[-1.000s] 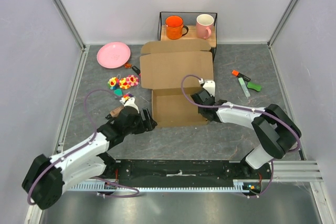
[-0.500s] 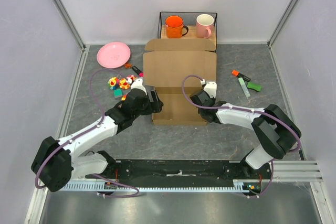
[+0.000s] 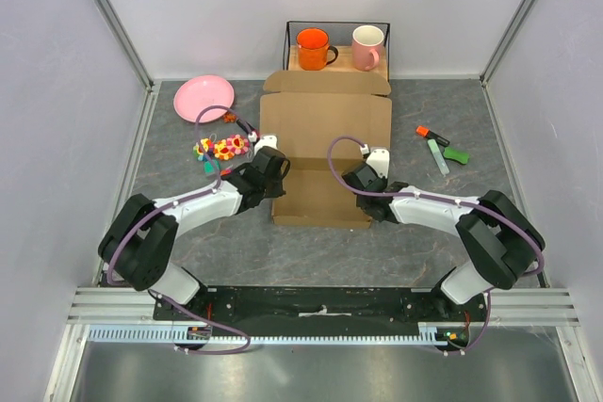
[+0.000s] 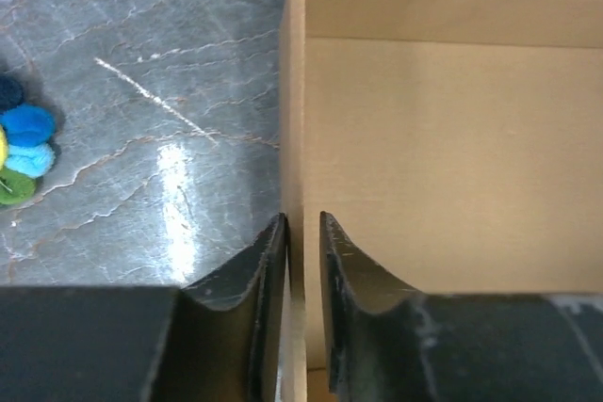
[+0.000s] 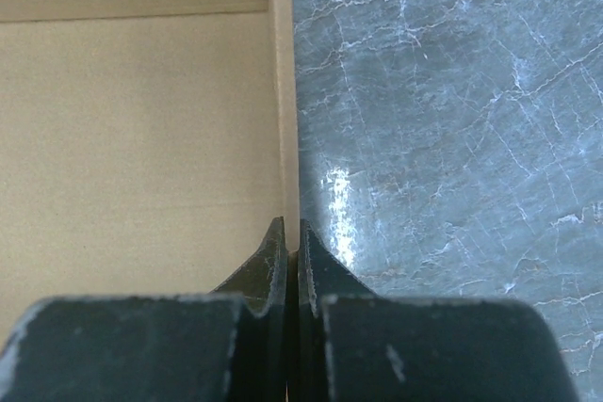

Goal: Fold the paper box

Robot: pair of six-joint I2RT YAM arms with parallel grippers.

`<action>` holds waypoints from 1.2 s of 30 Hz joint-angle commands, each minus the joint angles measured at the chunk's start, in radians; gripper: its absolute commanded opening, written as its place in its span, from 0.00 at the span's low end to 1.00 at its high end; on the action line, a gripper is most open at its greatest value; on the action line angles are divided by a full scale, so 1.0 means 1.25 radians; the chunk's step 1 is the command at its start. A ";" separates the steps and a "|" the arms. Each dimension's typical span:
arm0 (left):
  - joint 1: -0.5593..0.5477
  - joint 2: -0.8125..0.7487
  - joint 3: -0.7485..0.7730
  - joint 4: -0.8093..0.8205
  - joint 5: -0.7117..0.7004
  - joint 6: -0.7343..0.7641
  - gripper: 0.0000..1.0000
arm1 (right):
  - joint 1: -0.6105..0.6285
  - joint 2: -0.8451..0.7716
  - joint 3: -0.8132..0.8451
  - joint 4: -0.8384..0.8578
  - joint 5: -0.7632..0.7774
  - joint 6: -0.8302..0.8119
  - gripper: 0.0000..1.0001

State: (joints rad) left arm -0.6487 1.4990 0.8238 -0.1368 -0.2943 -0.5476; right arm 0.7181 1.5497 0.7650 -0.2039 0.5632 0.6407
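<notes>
The box (image 3: 325,134) lies open in the middle of the table (image 3: 424,242), brown inside up. Its far flap reaches almost to the wire rack (image 3: 287,44) that holds an orange mug (image 3: 313,48) and a pink mug (image 3: 367,46).

The left claw (image 4: 301,223) straddles the box's raised left wall. One finger is outside and one inside, both drawn in close. Whether they actually bite the card I cannot tell.

The right claw (image 5: 290,231) is pressed together on the right wall, pinching the thin edge between its tips.

Left of the box sit a bright toy (image 3: 221,148) and, farther back, a pink plate (image 3: 203,98). A few markers (image 3: 438,152) lie well apart on the right.
</notes>
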 commanded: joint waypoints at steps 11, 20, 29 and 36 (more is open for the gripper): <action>-0.005 0.045 0.025 -0.011 -0.042 0.054 0.06 | 0.000 -0.013 0.076 -0.155 -0.021 -0.015 0.43; -0.016 0.037 0.025 -0.011 -0.048 0.049 0.05 | -0.042 0.072 0.186 -0.141 -0.006 -0.072 0.52; -0.023 0.016 0.000 -0.006 -0.055 0.016 0.03 | -0.062 0.154 0.167 -0.125 -0.011 -0.088 0.06; -0.041 -0.014 -0.042 0.027 -0.075 -0.018 0.02 | -0.063 0.151 0.113 -0.125 0.034 -0.050 0.00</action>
State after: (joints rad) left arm -0.6769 1.5288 0.8051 -0.1413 -0.3580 -0.5259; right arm 0.6449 1.7065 0.9756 -0.3355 0.5632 0.5522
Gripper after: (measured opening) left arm 0.113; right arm 0.069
